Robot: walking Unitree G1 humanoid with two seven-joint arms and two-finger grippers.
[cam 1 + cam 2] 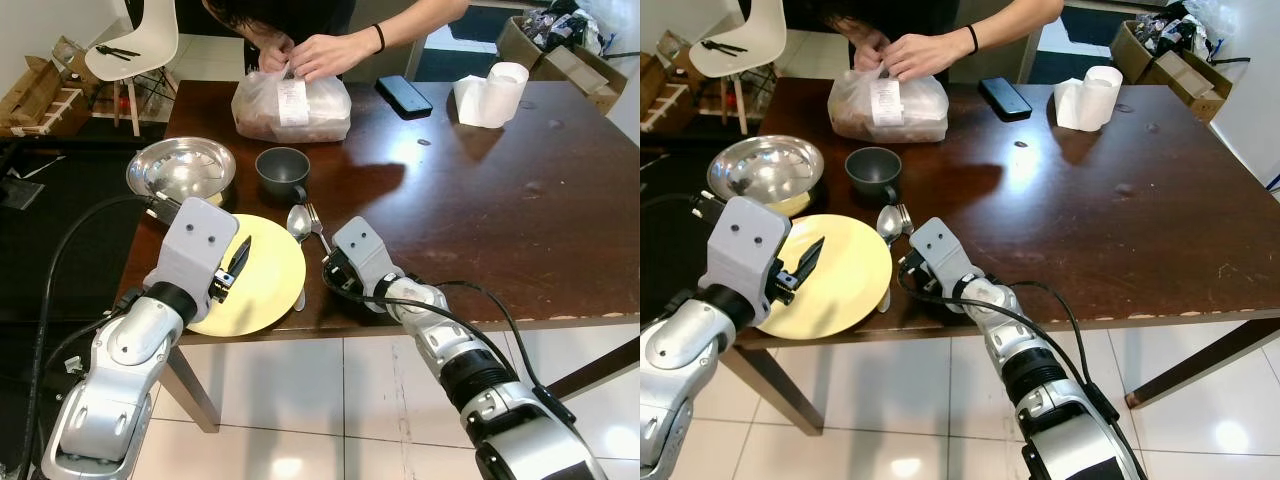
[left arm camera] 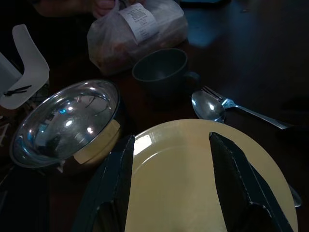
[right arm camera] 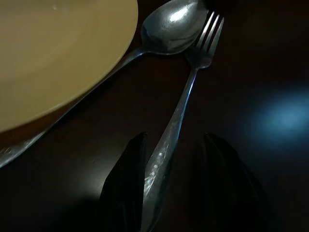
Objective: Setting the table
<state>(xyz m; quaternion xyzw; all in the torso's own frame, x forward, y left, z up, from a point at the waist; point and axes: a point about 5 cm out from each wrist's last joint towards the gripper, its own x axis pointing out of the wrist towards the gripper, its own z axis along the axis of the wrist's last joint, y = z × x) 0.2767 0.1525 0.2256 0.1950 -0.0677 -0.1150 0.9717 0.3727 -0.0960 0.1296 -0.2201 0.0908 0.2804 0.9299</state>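
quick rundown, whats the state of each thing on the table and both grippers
yellow plate: empty, at table edge
steel bowl: upright, empty
dark mug: upright
spoon: lying beside plate
fork: lying flat, handle between right gripper's fingers
plastic bag: held by a person's hands
left gripper: open over plate
right gripper: open

Silver jointed arms, grey wrist housings, black cables, black-fingered hands.

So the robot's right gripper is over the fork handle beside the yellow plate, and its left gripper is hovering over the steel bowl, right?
Not quite. The left gripper hovers over the yellow plate, not the steel bowl, which sits behind the plate; the left wrist view shows both black fingers above the plate. The rest holds: the right gripper straddles the fork handle beside the plate.
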